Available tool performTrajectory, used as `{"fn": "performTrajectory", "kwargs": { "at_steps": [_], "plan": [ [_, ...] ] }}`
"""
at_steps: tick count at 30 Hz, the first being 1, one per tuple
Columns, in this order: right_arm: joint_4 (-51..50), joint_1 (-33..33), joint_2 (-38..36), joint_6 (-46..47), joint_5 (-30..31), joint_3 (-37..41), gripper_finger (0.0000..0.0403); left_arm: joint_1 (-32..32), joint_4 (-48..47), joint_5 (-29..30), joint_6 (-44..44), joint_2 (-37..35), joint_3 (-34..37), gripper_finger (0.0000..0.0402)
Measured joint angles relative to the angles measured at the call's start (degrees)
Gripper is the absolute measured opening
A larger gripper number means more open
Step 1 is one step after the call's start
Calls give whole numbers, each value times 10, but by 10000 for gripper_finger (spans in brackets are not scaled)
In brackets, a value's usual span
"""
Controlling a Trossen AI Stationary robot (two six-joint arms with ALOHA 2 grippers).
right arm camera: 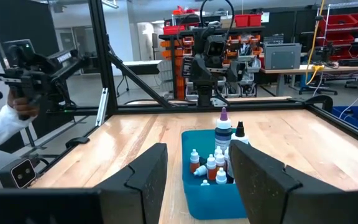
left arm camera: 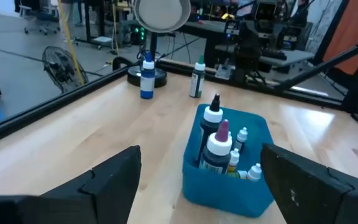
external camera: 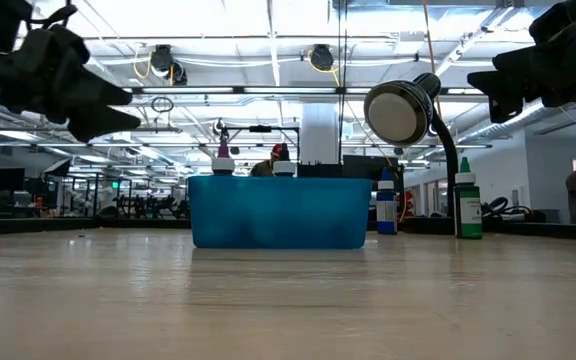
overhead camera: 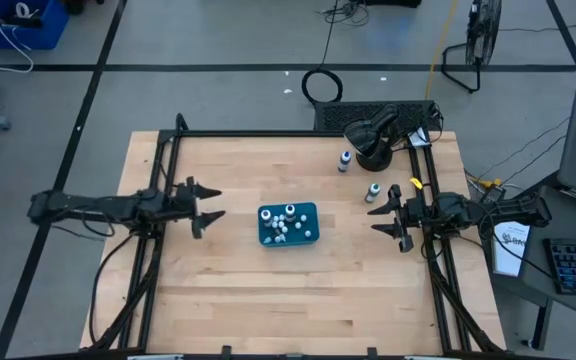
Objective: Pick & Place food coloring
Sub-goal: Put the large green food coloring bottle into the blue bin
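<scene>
Left gripper (overhead camera: 211, 203) hovers beside the teal tray (overhead camera: 308, 235), jaws wide and empty; right gripper (overhead camera: 380, 220) likewise, jaws parted. Food coloring (overhead camera: 286, 222) stands in the tray mid-worktop (overhead camera: 228, 300)

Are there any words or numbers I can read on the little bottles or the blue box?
None can be read.
Blue-labelled bottle: print on its label too blurred to read.
Green bottle: label too small to read.
Bottles in the teal tray: no readable lettering on the tall dark ones or the tiny white-capped ones.
Paper sheet beside the table: dark print, too small to read.
</scene>
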State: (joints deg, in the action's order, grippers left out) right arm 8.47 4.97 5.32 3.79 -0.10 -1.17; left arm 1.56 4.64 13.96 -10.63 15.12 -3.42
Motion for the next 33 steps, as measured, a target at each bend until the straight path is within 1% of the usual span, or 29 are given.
{"fn": "performTrajectory", "kwargs": {
  "at_steps": [4, 6, 9, 13, 19, 21, 23, 26, 29, 33],
  "plan": [
    [0, 0, 0, 0, 0, 0, 167, 0, -82, 0, 0, -85, 3, 318],
    [0, 0, 0, 0, 0, 0, 167, 0, -93, -3, 7, -118, 2, 315],
    [-1, 0, 0, 0, 0, 0, 167, 1, -97, -24, 32, -151, 1, 313],
    [-1, 0, 0, 0, 0, 0, 167, 1, -94, -4, 26, -142, 1, 318],
    [1, 0, 0, -10, 0, 0, 167, 1, -76, -3, 26, -128, 3, 327],
    [43, 0, 3, -51, 2, 0, 167, 1, -81, -4, 25, -128, 3, 328],
    [102, 0, 3, -55, -2, 0, 167, 1, -79, -4, 26, -128, 3, 326],
    [196, 0, 3, 16, -1, 0, 167, 1, -79, -4, 26, -128, 3, 322],
    [259, 0, 3, 84, -1, 0, 167, 1, -79, -4, 26, -128, 3, 317],
    [308, 0, 3, 110, 7, 0, 167, 1, -79, -4, 26, -128, 3, 315]
  ]
}}
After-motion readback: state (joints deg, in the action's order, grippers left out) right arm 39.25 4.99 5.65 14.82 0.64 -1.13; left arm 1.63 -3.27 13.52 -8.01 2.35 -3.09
